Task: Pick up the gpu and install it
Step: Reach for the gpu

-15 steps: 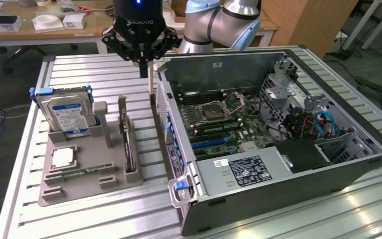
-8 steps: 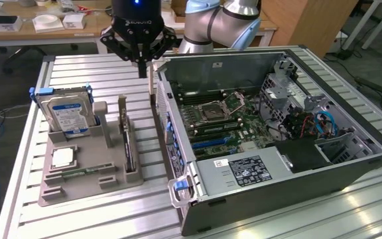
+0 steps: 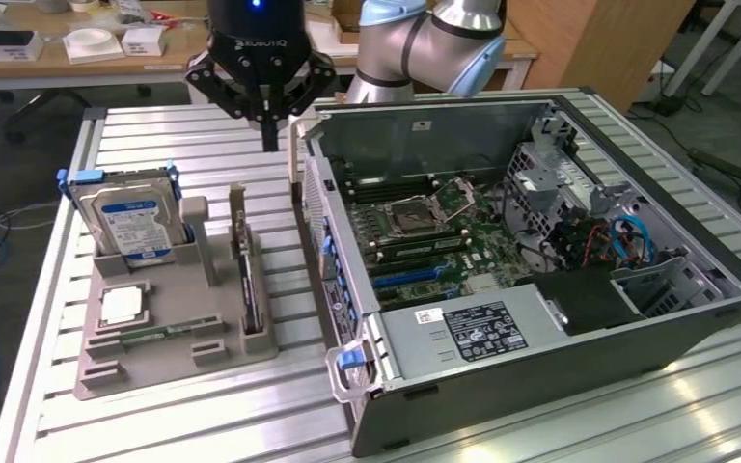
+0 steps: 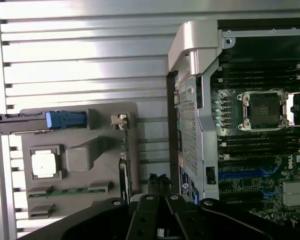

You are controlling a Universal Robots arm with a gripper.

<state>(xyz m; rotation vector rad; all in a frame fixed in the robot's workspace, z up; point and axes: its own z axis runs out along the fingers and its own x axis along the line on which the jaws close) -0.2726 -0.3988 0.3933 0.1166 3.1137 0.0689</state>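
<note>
Your black claw [image 3: 269, 137] points straight down over the slatted metal table [image 3: 151, 145], pinched shut and holding nothing. The thin flat gpu card [image 3: 243, 275] stands on edge in the grey tray [image 3: 151, 362] nearby.

Gpu [image 3: 246, 285] face hidden (edge-on)

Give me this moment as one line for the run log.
hand: shut, empty, above table between holder and computer case | graphics card: standing in holder, untouched | case: open, card not installed
</note>
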